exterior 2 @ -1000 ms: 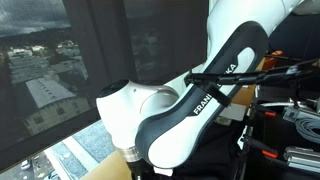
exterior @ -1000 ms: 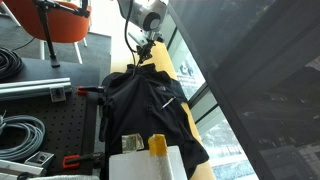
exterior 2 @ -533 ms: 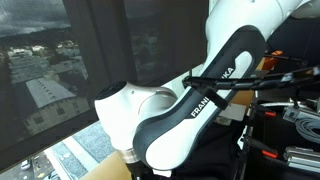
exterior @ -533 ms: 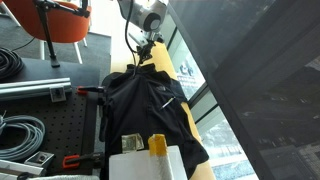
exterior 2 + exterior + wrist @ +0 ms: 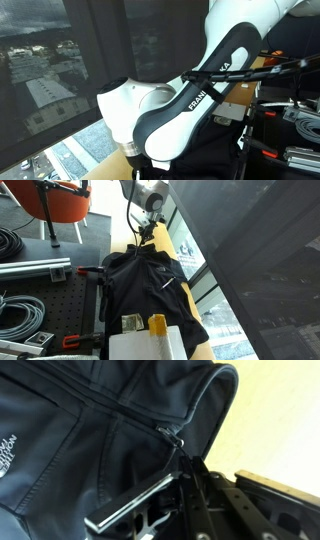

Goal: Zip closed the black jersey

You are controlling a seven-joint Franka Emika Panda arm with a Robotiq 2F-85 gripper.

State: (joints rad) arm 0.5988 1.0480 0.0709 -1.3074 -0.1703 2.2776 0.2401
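The black jersey (image 5: 150, 280) lies spread on a yellowish table (image 5: 163, 246), collar at the far end, with a small white mark (image 5: 167, 281) on the chest. In the wrist view the jersey (image 5: 80, 430) fills the left and middle of the frame; its zip runs up to the stand-up collar (image 5: 210, 400), and the zip pull (image 5: 172, 434) sits at the collar's top edge. My gripper (image 5: 185, 468) is shut, its fingers pressed together on the pull's tab. In an exterior view the gripper (image 5: 143, 228) hangs over the collar end.
The white robot arm (image 5: 190, 100) blocks most of an exterior view. A white box (image 5: 145, 345) and a yellow block (image 5: 157, 325) sit at the jersey's near end. Cables (image 5: 20, 310) lie on a perforated board, an orange chair (image 5: 60, 200) stands behind, and windows run beside the table.
The arm has shifted slightly in an exterior view. The jersey and the gripper's grip look the same.
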